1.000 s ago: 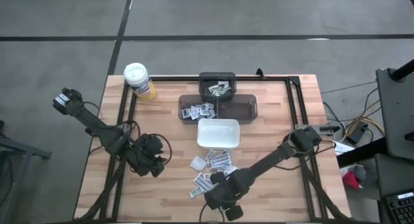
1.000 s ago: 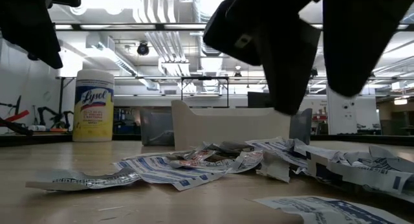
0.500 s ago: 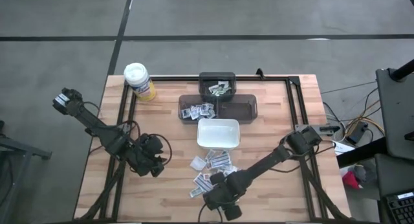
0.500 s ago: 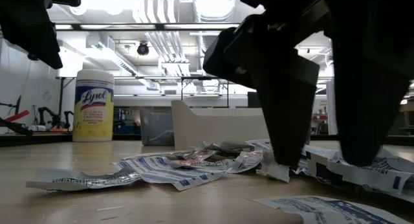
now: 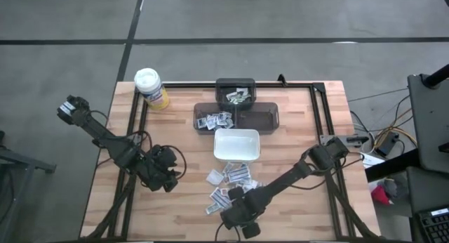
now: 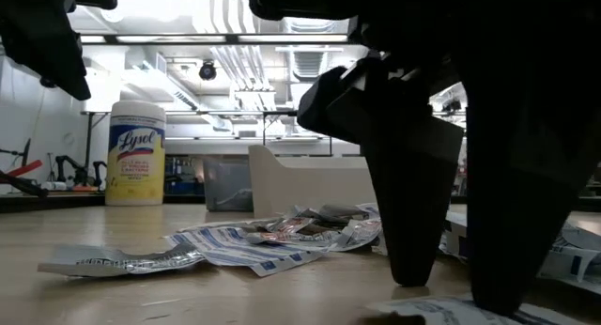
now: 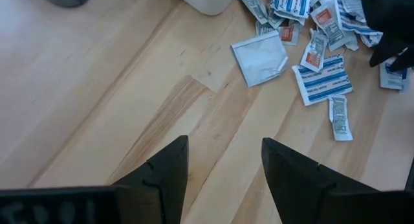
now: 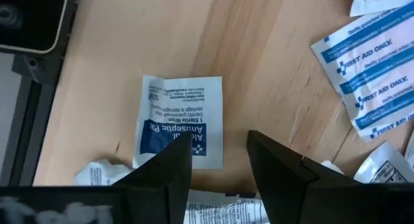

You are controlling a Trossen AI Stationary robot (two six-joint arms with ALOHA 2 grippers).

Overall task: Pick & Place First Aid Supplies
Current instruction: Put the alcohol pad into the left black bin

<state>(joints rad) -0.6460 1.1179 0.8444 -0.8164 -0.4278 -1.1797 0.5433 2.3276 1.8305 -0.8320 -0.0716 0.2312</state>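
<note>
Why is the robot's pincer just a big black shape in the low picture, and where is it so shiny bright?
Low view: the right pincer sits close to the camera with bright ceiling lights behind it, so it shows as a dark silhouette. Right wrist view: evenly lit, the print on the antiseptic wipe packet is readable.

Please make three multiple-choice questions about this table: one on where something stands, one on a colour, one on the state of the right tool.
1. Where is the white dish?
A. beside the yellow can
B. between the dark bins and the loose packets
C. off the table

2. What colour is the can's lid?
A. white
B. red
C. black

3. How is the right tool?
A. shut on a packet
B. open, low over the wipe packet
C. out of view

Answers: B, bins beyond it, packets nearer; A, seen from above; B, fingers apart above the wipe packet.
</note>
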